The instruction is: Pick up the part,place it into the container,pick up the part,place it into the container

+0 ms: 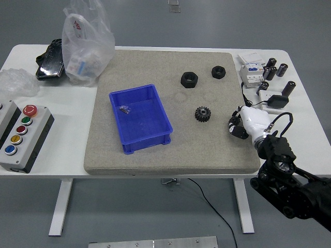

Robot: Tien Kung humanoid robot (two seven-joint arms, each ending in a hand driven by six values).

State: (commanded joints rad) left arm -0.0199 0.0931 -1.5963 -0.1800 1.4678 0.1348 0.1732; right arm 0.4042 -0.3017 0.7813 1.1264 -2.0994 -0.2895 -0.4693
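Note:
A blue bin (140,119) stands on the grey mat, with a small metal piece (124,109) lying inside near its back left. A black gear (203,113) lies on the mat to the right of the bin. Two black nuts (189,79) (219,72) sit farther back. My right hand (239,124), white with black fingers, hovers at the mat's right edge, a little to the right of the gear. Its fingers are loosely curled and hold nothing. The left arm is out of sight.
A button box (19,135) sits at the left front. A clear plastic bag (85,44) and a black object (49,62) lie at the back left. Electrical parts and black cylinders (266,72) crowd the back right corner.

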